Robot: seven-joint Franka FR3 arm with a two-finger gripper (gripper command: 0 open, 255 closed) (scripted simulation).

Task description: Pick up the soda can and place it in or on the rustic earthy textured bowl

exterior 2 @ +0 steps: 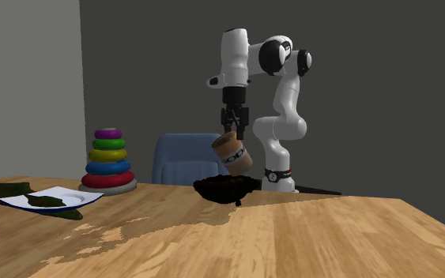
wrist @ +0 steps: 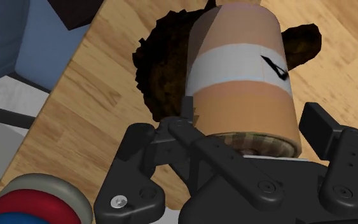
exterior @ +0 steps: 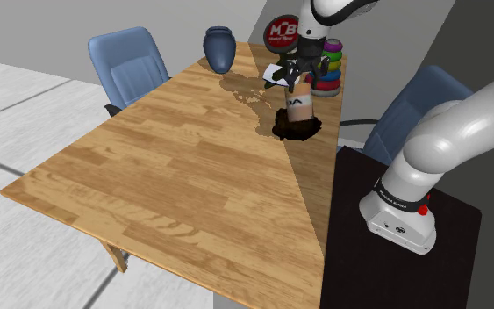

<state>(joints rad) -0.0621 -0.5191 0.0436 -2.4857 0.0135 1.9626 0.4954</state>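
**One tan, white-banded soda can [exterior 2: 233,153] hangs in the black pincer [exterior 2: 234,129]**

Both fingers clasp the can's top end, and the can hangs tilted beneath them, clear of the table [exterior 2: 315,237] of light wood. It is in the air right above the dark brown, rough-edged bowl [exterior 2: 225,188], with its lower end close to the bowl's rim but apart from it. The bowl stands on the table.
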